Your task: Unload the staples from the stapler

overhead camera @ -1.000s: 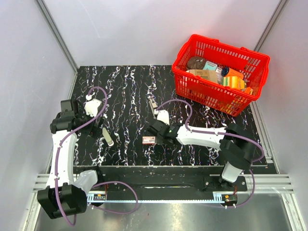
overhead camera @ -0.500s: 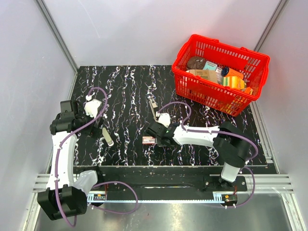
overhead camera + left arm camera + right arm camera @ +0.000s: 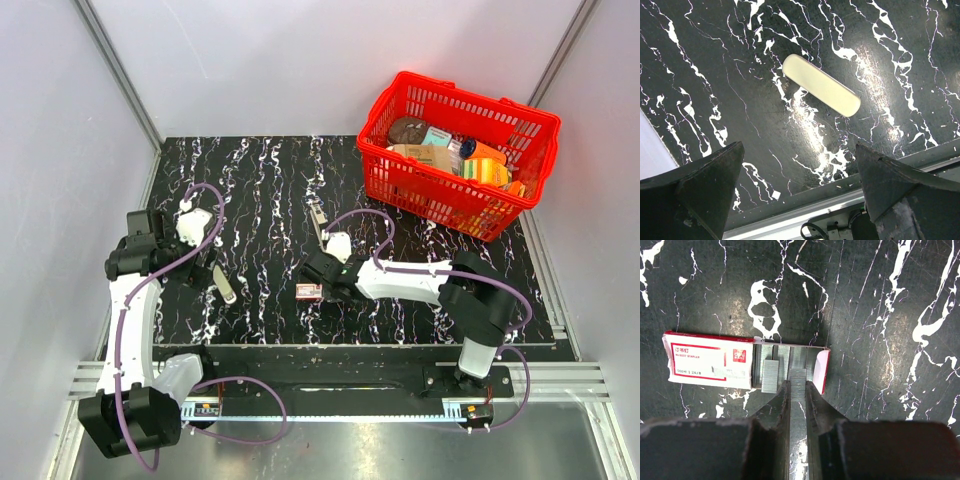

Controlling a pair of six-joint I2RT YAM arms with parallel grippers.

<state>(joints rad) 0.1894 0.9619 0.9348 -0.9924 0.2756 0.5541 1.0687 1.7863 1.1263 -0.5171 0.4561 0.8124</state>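
Far left of the staple box: left gripper, hovers over the black white-veined table, fingers spread wide, grips nothing. Between that gripper and the box: pale oblong piece with rounded ends, lies flat on the table, apart from both fingers and well short of the box; cannot tell from either view what it belongs to. The box itself: red-and-white sleeve with small print, lies flat near the table's front edge, inner tray slid out of its right end, several loose silver staple sticks side by side in the tray. At the near side of the box's tray: right gripper, reaches in from the right with its arm low over the table, fingers pinched almost together on one staple strip, narrow and silver-grey, its far end over the tray among the other sticks, its near end clamped between the two fingers. Beyond the box and a little to its right: stapler, small, slim, pale beige with grey metal, lies on the table untouched, apart from both grippers. Far right of the box and well beyond it: red basket, stands at the table's corner, holds assorted packaged goods.
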